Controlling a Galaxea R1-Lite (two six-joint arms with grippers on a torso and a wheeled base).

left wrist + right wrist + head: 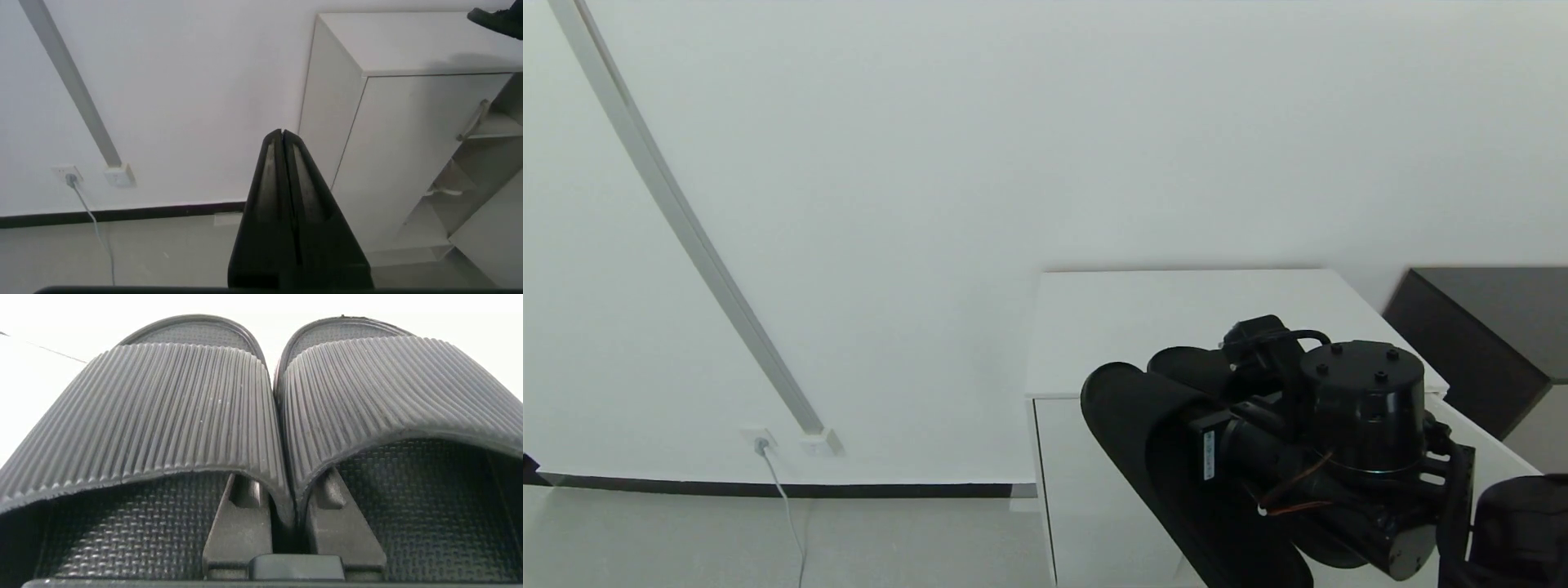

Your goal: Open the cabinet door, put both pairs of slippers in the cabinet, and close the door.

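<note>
A pair of black ribbed slippers lies side by side, and my right gripper is shut on their adjoining inner edges, one finger under each strap. In the head view the slippers hang in front of the white cabinet, at the height of its top. A slipper tip reaches over the cabinet top. The cabinet's left front panel is closed; to its right the shelves stand exposed. My left gripper is shut and empty, to the left of the cabinet and pointing at the wall.
A wall socket with a white cable sits low on the wall left of the cabinet, below a slanting cable duct. A dark cabinet stands to the right. Bare floor lies to the left.
</note>
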